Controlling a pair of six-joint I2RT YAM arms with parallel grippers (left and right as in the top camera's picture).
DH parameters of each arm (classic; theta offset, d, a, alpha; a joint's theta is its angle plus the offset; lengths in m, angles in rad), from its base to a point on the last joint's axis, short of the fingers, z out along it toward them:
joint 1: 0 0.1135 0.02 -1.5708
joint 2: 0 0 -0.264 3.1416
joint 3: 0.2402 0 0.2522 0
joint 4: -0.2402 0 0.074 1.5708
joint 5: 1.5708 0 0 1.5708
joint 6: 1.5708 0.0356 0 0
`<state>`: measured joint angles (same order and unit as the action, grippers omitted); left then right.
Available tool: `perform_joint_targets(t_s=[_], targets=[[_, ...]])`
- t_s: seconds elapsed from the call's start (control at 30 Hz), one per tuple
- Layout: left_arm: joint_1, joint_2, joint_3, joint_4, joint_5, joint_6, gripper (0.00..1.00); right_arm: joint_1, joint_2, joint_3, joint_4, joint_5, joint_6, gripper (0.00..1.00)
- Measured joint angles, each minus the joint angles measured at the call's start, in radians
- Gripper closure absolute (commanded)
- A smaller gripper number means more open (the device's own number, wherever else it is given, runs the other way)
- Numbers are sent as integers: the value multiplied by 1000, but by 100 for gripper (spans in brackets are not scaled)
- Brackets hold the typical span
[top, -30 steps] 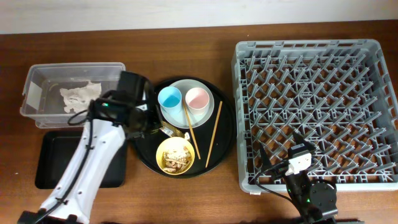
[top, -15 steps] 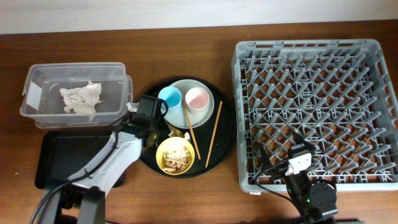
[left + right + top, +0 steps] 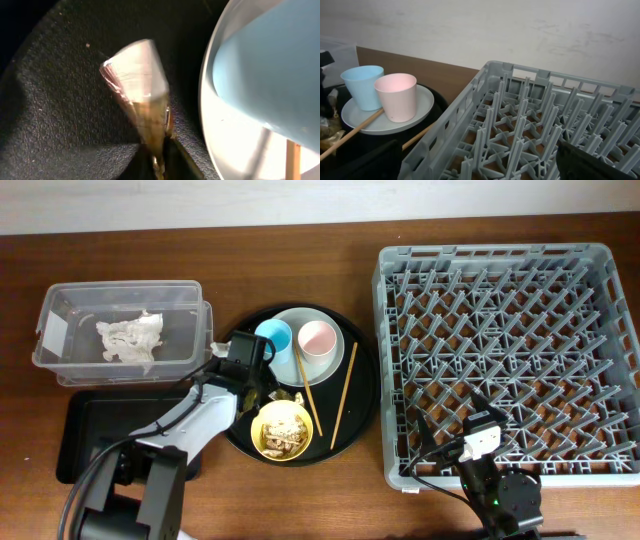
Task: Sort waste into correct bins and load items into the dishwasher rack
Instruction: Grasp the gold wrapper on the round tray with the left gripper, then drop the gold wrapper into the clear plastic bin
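Observation:
My left gripper (image 3: 262, 385) is low over the large round black tray (image 3: 362, 385), beside the plate. In the left wrist view its fingers (image 3: 159, 162) are shut on the lower end of the gold foil wrapper (image 3: 141, 85), which also shows in the overhead view (image 3: 282, 394). The light-blue cup (image 3: 272, 337) and pink cup (image 3: 318, 338) stand on the pale plate (image 3: 300, 314). The yellow bowl (image 3: 282, 430) holds the food scraps. Two chopsticks (image 3: 308, 388) lie on the round tray. My right gripper (image 3: 480, 165) is open and empty over the front left corner of the dishwasher rack (image 3: 510, 350).
The clear tub (image 3: 60, 362) at the far left holds the white tissue (image 3: 128, 337). The shallow black tray (image 3: 85, 430) lies in front of it, partly under my left arm. The plate's rim (image 3: 220, 125) is just right of the wrapper.
My left arm has come down over the round tray at the gold wrapper. The right arm has not moved.

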<state>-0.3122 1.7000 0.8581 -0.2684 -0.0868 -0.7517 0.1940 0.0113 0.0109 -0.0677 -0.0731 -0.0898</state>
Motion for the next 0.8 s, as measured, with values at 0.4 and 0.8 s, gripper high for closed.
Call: perform_joint_targets(t_s=[0.4, 0.8], targets=[[453, -278, 227, -17, 117, -1, 99, 0, 0, 0, 0, 0, 0, 1], [623, -49, 241, 172, 153, 133, 23, 0, 0, 0, 0, 0, 0, 2]])
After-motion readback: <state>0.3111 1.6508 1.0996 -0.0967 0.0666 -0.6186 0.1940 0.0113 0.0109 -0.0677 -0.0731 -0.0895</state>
